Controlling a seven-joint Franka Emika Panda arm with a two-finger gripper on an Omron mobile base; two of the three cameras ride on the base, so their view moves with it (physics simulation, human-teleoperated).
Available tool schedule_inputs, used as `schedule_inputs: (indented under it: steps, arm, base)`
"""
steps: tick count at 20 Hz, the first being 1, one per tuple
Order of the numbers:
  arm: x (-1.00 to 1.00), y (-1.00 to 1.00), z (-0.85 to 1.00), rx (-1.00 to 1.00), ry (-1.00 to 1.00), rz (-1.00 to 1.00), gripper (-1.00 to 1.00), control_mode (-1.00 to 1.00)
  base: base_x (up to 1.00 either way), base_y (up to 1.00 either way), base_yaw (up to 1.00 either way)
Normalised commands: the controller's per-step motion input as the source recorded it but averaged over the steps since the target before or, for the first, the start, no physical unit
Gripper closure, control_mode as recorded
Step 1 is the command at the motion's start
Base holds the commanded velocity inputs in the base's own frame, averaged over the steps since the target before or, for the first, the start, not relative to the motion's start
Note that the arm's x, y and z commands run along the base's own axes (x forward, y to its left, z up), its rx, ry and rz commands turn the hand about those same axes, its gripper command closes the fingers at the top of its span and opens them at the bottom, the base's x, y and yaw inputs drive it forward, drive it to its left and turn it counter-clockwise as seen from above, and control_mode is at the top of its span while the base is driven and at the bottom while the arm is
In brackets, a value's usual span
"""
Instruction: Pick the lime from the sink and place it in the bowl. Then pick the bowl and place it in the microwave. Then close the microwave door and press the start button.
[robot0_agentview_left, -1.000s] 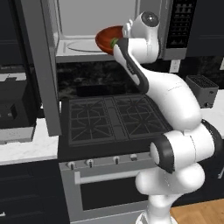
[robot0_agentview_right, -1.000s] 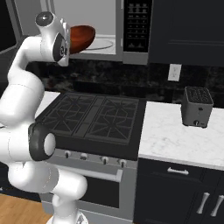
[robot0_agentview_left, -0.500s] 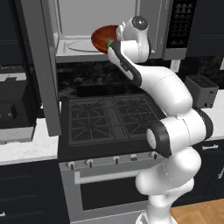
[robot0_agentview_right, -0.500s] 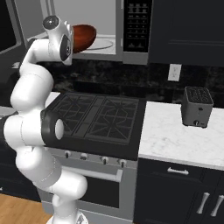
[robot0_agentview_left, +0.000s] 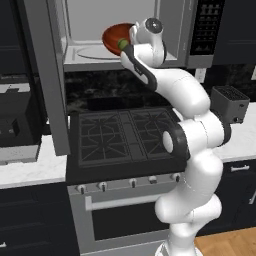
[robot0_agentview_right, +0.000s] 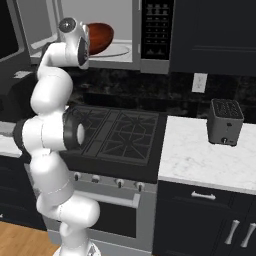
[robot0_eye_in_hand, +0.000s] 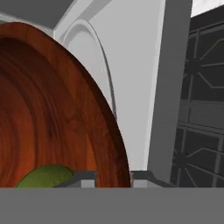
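Bowl (robot0_agentview_left: 116, 37) is up at the microwave (robot0_agentview_left: 172, 35) opening, tilted, above the glass plate (robot0_agentview_left: 95, 52) and not set down as far as I can tell. Lime (robot0_eye_in_hand: 43, 177) sits inside it, low against the wall near the rim.

Gripper (robot0_eye_in_hand: 113, 177) is clamped on the bowl rim, 1 finger inside, 1 outside.

Handling, my read: bowl looks rigid and wood-like with a glossy finish, so probably slick at the pinch and light enough to pivot on a 1-point rim grip. Lime is loose and round, so it will roll if the tilt grows. I'd level the bowl before lowering. Rim is the only sensible hold.

Hard to see: the arm's head covers the grip point in both base views, and the bowl's underside and its gap to the plate are hidden. Microwave door (robot0_agentview_left: 47, 75) hangs open at left, cut off at top. Toaster (robot0_agentview_right: 225, 122) on the counter, well clear.
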Motion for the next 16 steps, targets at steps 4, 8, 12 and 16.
schedule_inputs:
  steps: [4,8,12,16]
  arm:
    - [0.34,0.07,-0.34,0.0,0.0,0.0,-1.0,-1.0]
    - [-0.01,0.04,-0.08,0.0,-0.01,0.0,-1.0,-1.0]
    - [-0.37,0.06,0.0,0.0,-0.07,0.0,-1.0,-1.0]
    - [-0.93,0.0,-0.08,0.0,-0.15,0.0,-1.0,-1.0]
  base:
    - [0.0,0.0,0.0]
    - [0.0,0.0,0.0]
    - [0.0,0.0,0.0]
    - [0.0,0.0,0.0]
